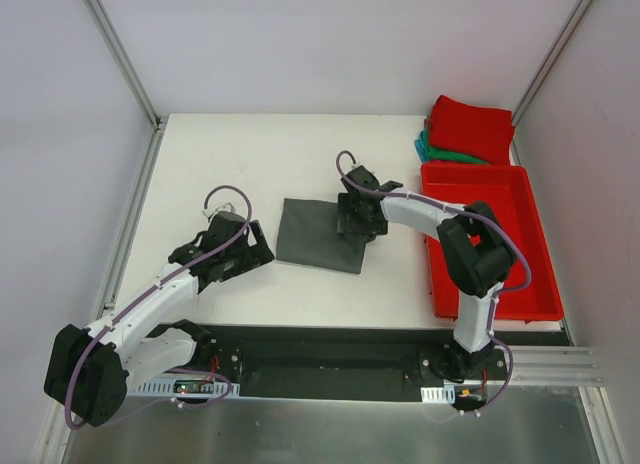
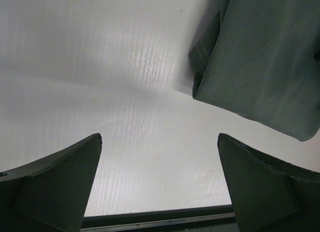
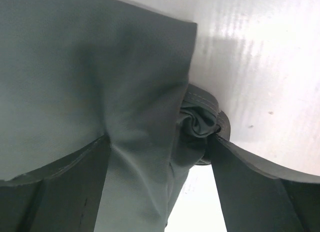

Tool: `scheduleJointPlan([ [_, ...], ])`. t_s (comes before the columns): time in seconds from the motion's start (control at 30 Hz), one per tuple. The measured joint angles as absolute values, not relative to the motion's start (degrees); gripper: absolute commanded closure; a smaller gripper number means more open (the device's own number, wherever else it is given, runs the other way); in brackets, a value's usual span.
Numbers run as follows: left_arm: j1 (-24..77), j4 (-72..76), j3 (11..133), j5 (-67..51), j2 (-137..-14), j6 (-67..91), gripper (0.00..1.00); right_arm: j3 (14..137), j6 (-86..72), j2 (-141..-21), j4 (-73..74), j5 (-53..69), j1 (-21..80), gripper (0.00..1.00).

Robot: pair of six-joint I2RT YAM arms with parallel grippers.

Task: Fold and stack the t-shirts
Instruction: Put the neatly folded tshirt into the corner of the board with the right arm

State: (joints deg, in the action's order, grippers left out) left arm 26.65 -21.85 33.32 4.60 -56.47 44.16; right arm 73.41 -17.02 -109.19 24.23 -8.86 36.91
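The dark charcoal-grey t-shirt [image 1: 318, 234] lies folded into a rectangle at the table's middle. My right gripper [image 1: 360, 220] is down on its right edge. In the right wrist view the right gripper [image 3: 157, 142] has its jaws wide apart, with the shirt's cloth [image 3: 90, 67] lying between them and bunched against the right finger [image 3: 250, 177]. My left gripper [image 1: 236, 250] is open and empty just left of the shirt; in the left wrist view the left gripper [image 2: 159, 137] is over bare table, with the shirt's corner [image 2: 260, 57] at the upper right. The folded red t-shirt [image 1: 470, 127] lies on the folded teal-green one [image 1: 432, 151] at the back right.
A rigid red plastic tray [image 1: 440, 274] stands along the right side of the white table [image 1: 230, 154], just in front of the stacked shirts. Grey walls with metal frame posts [image 1: 120, 54] enclose the table. A dark rail [image 1: 320, 359] runs along the near edge.
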Motion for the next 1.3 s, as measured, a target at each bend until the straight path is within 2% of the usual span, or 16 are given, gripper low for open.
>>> scheduleJointPlan([
  [0.17,26.63,-21.98,33.26,4.73,-57.06,44.16,0.01,75.46,-17.54,-110.83,24.01,-7.01,38.02,0.26],
  [0.27,26.63,-22.13,33.26,4.75,-57.65,44.18,0.01,77.19,-18.33,-112.12,24.23,-6.92,39.29,0.37],
  [0.37,26.63,-22.22,33.23,4.78,-57.74,44.21,0.01,78.32,-19.75,-113.12,24.21,-7.53,40.66,0.60],
  [0.5,26.63,-22.28,33.17,4.86,-57.67,44.29,0.01,80.34,-21.65,-114.98,24.16,-9.98,42.35,0.85],
  [0.53,26.65,-22.35,33.15,4.97,-57.63,44.36,0.01,80.82,-22.13,-115.42,23.90,-10.35,42.68,0.98],
  [0.73,26.65,-23.20,33.10,5.15,-56.14,44.40,0.01,80.58,-19.27,-116.05,18.33,-10.68,43.75,1.00],
  [0.93,26.63,-23.64,33.08,5.93,-53.63,44.40,0.01,81.03,-6.31,-115.98,14.96,-13.23,43.79,1.00],
  [1.13,26.63,-25.80,33.06,8.51,-50.94,44.62,0.01,88.36,10.28,-115.98,17.08,-24.05,42.57,1.00],
  [1.3,26.63,-28.64,32.86,11.90,-49.98,45.74,0.01,98.06,19.20,-117.58,18.37,-30.41,37.39,1.00],
])
